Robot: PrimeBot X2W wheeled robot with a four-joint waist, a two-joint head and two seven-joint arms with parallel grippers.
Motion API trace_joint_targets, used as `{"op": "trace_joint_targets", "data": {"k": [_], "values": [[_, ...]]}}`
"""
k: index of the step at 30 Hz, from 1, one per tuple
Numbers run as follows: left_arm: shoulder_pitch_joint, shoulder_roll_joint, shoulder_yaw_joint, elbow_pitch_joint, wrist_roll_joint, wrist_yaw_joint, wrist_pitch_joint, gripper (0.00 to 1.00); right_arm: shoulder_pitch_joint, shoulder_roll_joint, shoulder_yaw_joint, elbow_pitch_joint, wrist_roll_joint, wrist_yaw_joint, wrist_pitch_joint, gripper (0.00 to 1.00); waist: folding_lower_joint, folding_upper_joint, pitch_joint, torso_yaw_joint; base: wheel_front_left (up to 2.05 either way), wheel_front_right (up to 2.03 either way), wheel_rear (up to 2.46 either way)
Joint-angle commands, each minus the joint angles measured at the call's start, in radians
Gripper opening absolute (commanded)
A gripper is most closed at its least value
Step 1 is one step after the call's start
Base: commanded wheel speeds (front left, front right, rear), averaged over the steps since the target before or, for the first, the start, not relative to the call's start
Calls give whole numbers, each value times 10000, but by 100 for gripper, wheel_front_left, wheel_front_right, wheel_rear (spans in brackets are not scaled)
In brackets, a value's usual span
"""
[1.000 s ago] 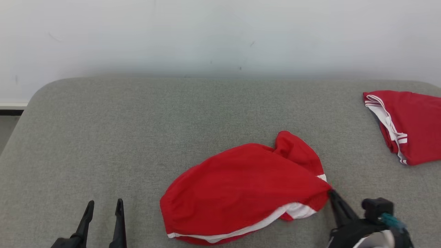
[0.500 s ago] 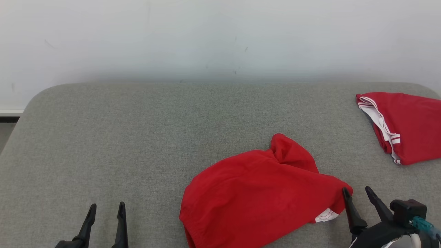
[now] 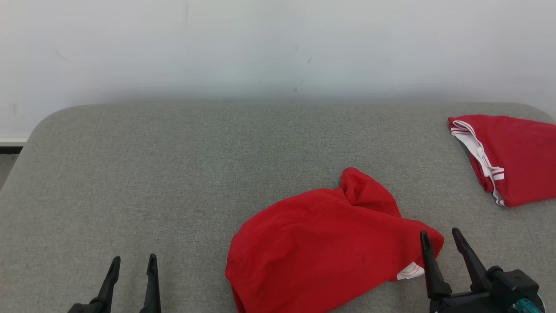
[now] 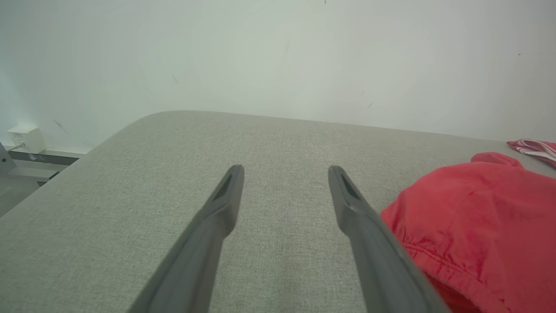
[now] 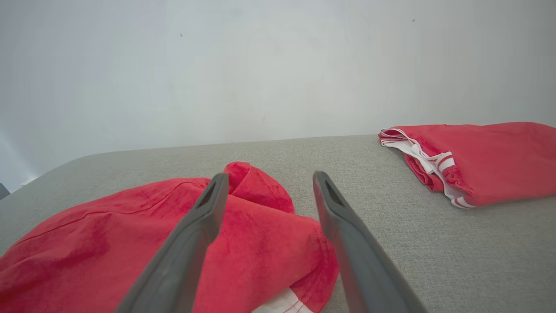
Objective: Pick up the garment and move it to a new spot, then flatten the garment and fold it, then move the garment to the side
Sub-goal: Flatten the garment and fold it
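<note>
Nearest the robot, the right claw [image 3: 439, 235] now stands with its two dark fingers spread and nothing between them. A second ago those fingers were pinched together on the right-hand corner of the garment [image 3: 321, 243]; that corner has since been let go. The left finger's tip overlaps the corner of the cloth in the head view, and whether it touches cannot be told. The right finger is over bare table [image 3: 173, 174]. The arm reaches in from the lower right, fingers pointing away from the robot and leaning slightly left.

At the lower left, the left claw [image 3: 134, 259] has not moved. Its fingers are apart and empty, raised over bare table, with the garment's gathered edge just off to its right.

The garment lies crumpled on the near right part of the table, partly past the bottom edge of the head view. The long white hem that showed along its front a second ago is now tucked under. Only a small patch of white trim [image 3: 409, 271] peeks out beside the right claw. The release suggests the move to a new spot is done. Flattening and folding are likely still to come, since the cloth is bunched, with a raised lump at its far edge.

Further back on the right lies a second red garment [image 3: 512, 156], well apart. Behind the table is a pale wall [image 3: 260, 43].
</note>
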Motion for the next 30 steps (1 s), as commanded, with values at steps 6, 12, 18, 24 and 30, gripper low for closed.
{"op": "trace_joint_targets", "data": {"k": [6,12,18,24,30], "values": [[-138,1,-368,188,-275,-144,-1,100,150,127,52,-272,-236,-27,-52,100,0,0,95,-30,0,0,0],[-437,28,-1332,1018,-76,-331,-1,100,-35,106,170,-294,-259,-27,-57,100,0,0,239,-95,0,0,0],[-729,127,-2013,2110,-80,-407,-1,100,-253,93,305,-213,-230,-27,-57,100,0,0,405,-312,0,0,0],[-1168,240,-2469,3122,-159,-413,-1,100,-370,122,325,-171,-236,-27,-57,100,0,0,618,-554,0,0,0],[-1827,217,-2692,3532,-248,-394,-1,100,-511,119,397,-134,-247,-27,-56,100,0,0,779,-777,0,0,0]]}}
